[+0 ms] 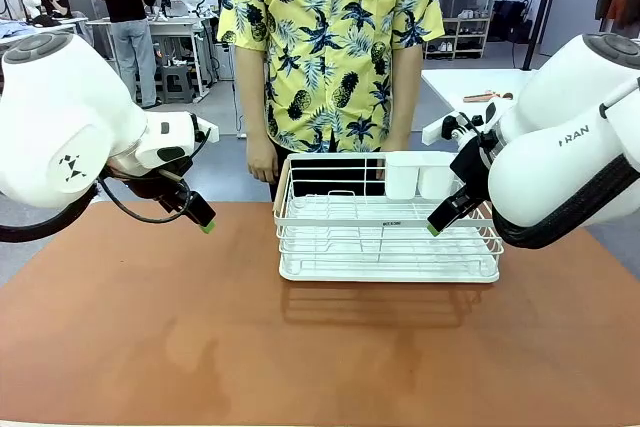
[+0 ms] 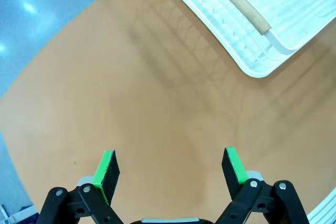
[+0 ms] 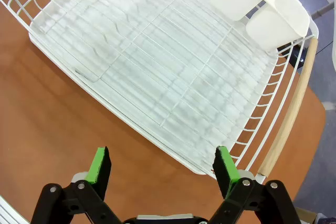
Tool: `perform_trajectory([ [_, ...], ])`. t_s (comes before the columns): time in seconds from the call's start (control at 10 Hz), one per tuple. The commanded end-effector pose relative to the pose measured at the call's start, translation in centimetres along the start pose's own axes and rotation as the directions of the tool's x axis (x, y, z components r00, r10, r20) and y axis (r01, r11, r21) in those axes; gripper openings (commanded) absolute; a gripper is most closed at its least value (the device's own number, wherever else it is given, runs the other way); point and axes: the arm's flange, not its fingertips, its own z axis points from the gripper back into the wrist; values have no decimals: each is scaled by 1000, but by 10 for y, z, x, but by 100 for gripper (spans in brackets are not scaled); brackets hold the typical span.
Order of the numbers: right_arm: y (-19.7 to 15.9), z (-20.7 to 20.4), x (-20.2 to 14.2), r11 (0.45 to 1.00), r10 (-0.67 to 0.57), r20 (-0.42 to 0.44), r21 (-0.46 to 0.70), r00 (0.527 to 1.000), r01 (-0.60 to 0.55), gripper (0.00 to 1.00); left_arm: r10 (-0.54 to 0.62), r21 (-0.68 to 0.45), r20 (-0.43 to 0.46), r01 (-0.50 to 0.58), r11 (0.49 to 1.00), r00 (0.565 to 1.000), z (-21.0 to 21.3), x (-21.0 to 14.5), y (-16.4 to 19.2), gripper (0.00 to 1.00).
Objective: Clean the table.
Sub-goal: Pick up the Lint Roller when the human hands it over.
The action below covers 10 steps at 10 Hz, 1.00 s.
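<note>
Near the rack [image 3: 157, 77], right hand [image 3: 161, 163] gapes; left hand [image 2: 169, 163] gapes over the table [image 2: 157, 98].

Matt table [image 1: 150, 327]; white wire rack [image 1: 385, 237], wooden handle [image 3: 286, 124].

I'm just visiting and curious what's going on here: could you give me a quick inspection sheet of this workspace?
surface: reddish-brown table, faint dark smudges near the front.
job's things: that table; a white dish rack on it, bare of dishes, with a white cup holder at its corner.
clutter: nothing seen.
grippers: left gripper open over bare table; right gripper open by the rack's edge; both hold nothing.
cables: black cable looping under the left arm.
surroundings: person standing behind the rack.
</note>
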Motion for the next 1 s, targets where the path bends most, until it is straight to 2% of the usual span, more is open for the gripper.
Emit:
perform_trajectory([
  [0.0,-16,20,18,999,-48,28,18,998,47,100,53,-48,11,-53,997,999,26,23,15,100],
  [0.1,-44,47,32,983,-147,25,118,989,143,100,161,-166,-47,-166,972,986,59,40,42,100],
  [0.2,-73,69,38,932,-265,11,259,964,253,100,253,-370,-162,-296,880,954,86,43,69,100],
  [0.3,-102,90,35,874,-363,17,354,932,334,100,365,-471,-174,-403,785,915,107,36,96,100],
  [0.4,-133,112,26,781,-448,4,488,894,389,100,398,-636,-207,-432,639,894,127,19,124,100],
  [0.5,-171,137,7,615,-552,-41,655,833,439,100,510,-735,-239,-497,461,827,151,-11,160,100],
  [0.6,-203,149,-18,508,-611,-60,735,789,449,100,591,-751,-268,-549,366,761,170,-46,192,100],
  [0.7,-231,158,-47,431,-662,-68,781,747,453,100,670,-791,-216,-530,307,711,187,-85,222,100],
  [0.8,-254,157,-74,382,-732,-92,765,675,518,100,743,-806,-179,-529,266,645,197,-123,245,100],
  [0.9,-276,156,-105,336,-792,-90,763,605,553,100,834,-778,-181,-594,203,522,196,-164,265,100],
])
